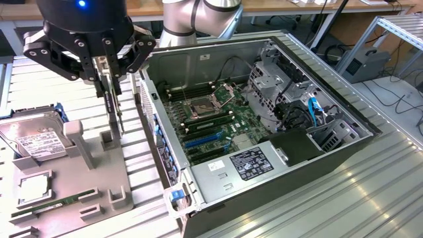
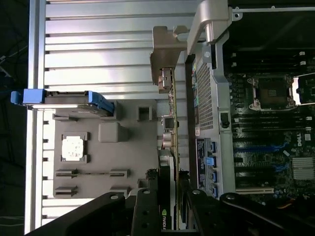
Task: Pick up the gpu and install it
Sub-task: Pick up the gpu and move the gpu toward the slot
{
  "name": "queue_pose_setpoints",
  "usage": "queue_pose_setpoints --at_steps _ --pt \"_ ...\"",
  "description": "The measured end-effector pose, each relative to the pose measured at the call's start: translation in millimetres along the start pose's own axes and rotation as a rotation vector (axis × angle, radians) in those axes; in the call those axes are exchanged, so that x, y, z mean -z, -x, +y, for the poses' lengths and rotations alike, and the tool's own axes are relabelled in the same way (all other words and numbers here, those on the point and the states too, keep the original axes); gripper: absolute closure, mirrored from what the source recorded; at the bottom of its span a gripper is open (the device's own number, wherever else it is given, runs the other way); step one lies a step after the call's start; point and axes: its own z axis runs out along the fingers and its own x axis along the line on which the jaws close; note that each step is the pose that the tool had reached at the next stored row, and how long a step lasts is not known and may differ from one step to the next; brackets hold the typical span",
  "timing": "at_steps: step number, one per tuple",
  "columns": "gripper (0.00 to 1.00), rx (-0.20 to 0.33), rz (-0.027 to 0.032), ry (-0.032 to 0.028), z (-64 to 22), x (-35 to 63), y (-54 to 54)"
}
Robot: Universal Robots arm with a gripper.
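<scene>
End effector [image 1: 110, 88] clamps the gpu [image 1: 119, 118] upright between its fingertips.

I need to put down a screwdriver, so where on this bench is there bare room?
Bare table at the exterior view's lower right, beside the computer case. The fixture tray is crowded: hard drive, memory stick, and the gripper holding the gpu over it.

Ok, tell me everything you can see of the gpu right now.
The gpu is edge-on: a thin green board, black cooler with a green logo on one face, silver metal bracket at one end. It hangs upright, clamped between the gripper's fingers, over the grey parts holder beside the open computer case. Whether its lower end is clear of the holder's post, I cannot tell.
</scene>
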Motion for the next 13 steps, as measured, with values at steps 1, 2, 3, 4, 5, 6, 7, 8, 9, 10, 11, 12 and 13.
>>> queue_pose_setpoints --at_steps 1,2,3,4,5,6,7,8,9,10,11,12,13 --pt "0.73 0.0 0.0001 0.0 0.1 0.0 2.2" --pt "0.73 0.0 0.0 0.0 0.1 0.0 3.8" --pt "0.73 0.0 0.0 0.0 0.2 0.0 5.7" --pt "0.73 0.0 0.0 0.0001 0.3 -0.1 9.7" --pt "0.73 0.0 0.0 0.0 0.4 -0.1 12.1" --pt "0.73 0.0 0.0 0.0 0.4 -0.1 14.0" --pt "0.73 0.0 0.0 0.0 0.5 -0.1 16.2" --pt "0.73 0.0 0.0 0.0 0.6 -0.1 18.7" --pt "0.73 0.0 0.0 0.0 0.6 -0.1 21.3" --pt "0.73 0.0 0.0001 -0.0001 0.7 -0.1 23.7" --pt "0.73 0.0 0.0 0.0 0.8 -0.2 27.3" --pt "0.73 0.0 0.0001 0.0 0.9 -0.2 29.3" --pt "0.73 0.0 0.0 0.0 0.9 -0.2 30.6"
